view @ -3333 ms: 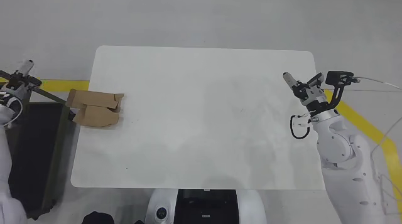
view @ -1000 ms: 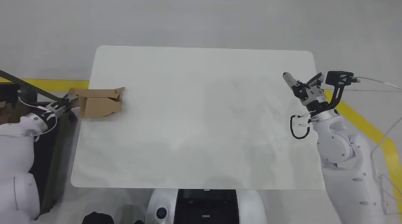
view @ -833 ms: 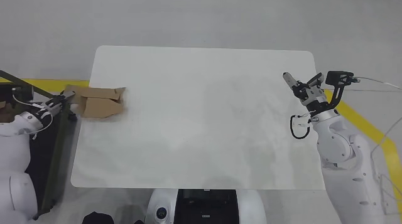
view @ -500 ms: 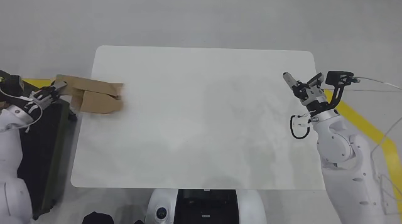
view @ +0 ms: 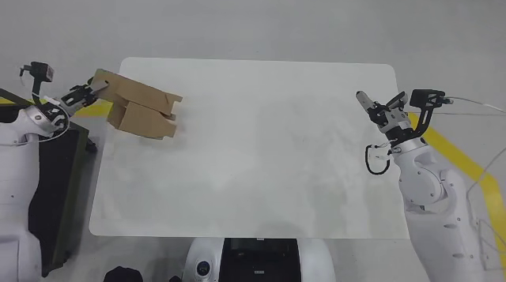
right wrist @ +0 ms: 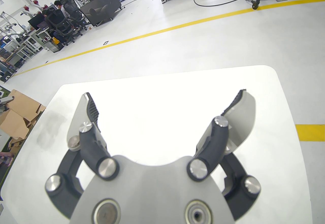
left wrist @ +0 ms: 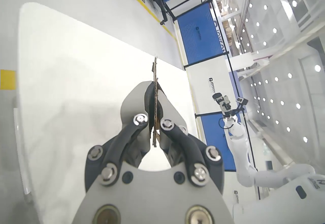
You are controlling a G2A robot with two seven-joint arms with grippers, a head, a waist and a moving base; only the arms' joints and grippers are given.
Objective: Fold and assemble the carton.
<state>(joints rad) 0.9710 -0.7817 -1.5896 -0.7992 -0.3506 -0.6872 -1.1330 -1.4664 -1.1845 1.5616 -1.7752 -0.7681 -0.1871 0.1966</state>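
Observation:
A flattened brown carton (view: 140, 105) hangs tilted over the white table's (view: 261, 156) far left corner, its lower flaps near the surface. My left gripper (view: 93, 90) is shut on the carton's outer edge, just beyond the table's left side. In the left wrist view the carton (left wrist: 155, 75) shows edge-on as a thin cardboard strip pinched between the fingers of that gripper (left wrist: 154, 98). My right gripper (view: 378, 110) stands open at the table's right edge with nothing in it; its wrist view shows the gripper (right wrist: 165, 104) spread wide over bare tabletop, and the carton (right wrist: 19, 114) far off.
A dark cart or bin (view: 55, 195) stands on the floor along the table's left side. Yellow floor tape (view: 462, 163) runs past the right arm. The table's middle and near half are bare.
My left arm came in from the left, took hold of the carton's outer edge and carried it farther back and inward over the table. The right arm has not moved.

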